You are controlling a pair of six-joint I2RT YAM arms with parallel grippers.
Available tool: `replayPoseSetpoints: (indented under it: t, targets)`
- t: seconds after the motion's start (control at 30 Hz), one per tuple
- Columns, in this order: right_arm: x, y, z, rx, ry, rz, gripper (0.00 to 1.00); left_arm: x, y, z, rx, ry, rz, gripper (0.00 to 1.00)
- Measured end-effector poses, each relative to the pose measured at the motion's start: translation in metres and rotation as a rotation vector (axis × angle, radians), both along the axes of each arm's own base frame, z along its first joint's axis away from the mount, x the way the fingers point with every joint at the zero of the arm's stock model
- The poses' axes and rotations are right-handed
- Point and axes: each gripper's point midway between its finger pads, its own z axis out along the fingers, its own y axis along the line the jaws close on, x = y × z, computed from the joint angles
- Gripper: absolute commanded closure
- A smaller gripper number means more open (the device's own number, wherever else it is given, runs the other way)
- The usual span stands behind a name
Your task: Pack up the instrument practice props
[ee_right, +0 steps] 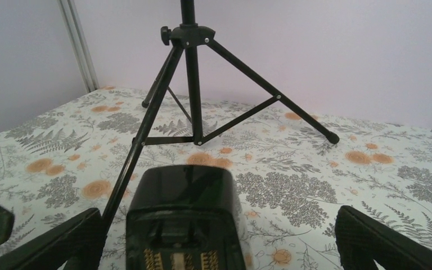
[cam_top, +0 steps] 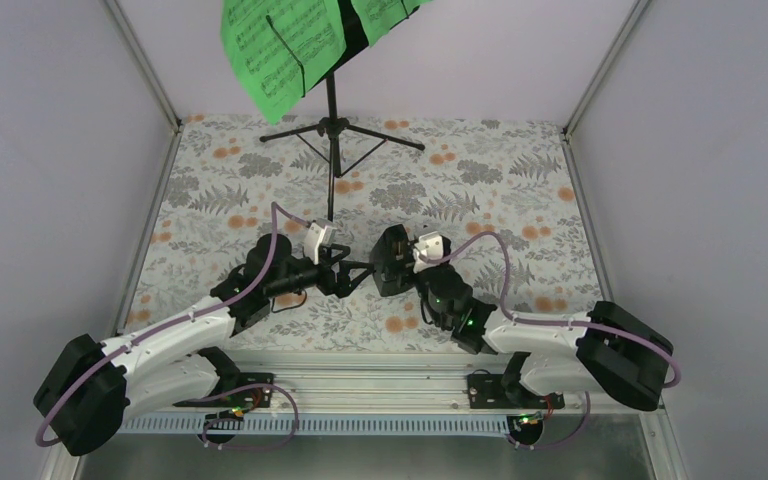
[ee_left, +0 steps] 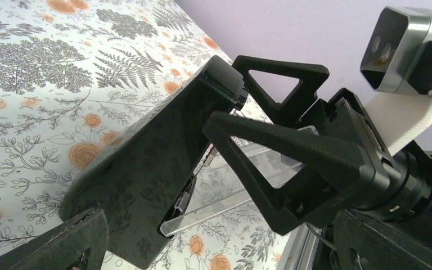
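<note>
The dark pyramid-shaped metronome (cam_top: 388,250) sits on the floral table between the two arms, a clear panel (ee_left: 247,180) showing at its side. My right gripper (cam_top: 397,272) is open, its jaws on either side of the metronome (ee_right: 183,219) with a wide gap on the right. My left gripper (cam_top: 350,275) is open too, just left of the metronome (ee_left: 140,163), holding nothing. The black tripod music stand (cam_top: 332,130) is at the back centre. The green music sheets (cam_top: 285,45) rest on its desk.
The stand's tripod legs (ee_right: 194,84) spread over the table right behind the metronome, one leg running close past my right gripper's left finger (ee_right: 50,242). Pale walls enclose the table on three sides. A metal rail (cam_top: 380,385) runs along the near edge.
</note>
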Motion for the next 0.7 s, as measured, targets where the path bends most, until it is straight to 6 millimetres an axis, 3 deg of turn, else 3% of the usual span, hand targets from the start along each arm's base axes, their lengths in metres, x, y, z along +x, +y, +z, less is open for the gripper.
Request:
replayPoseSetpoints:
  t: [0.7]
  targets:
    - [0.026,0.012,0.022,0.027,-0.014,0.001,0.03,0.0,0.0,0.001,-0.001,-0.002,0.0,0.01]
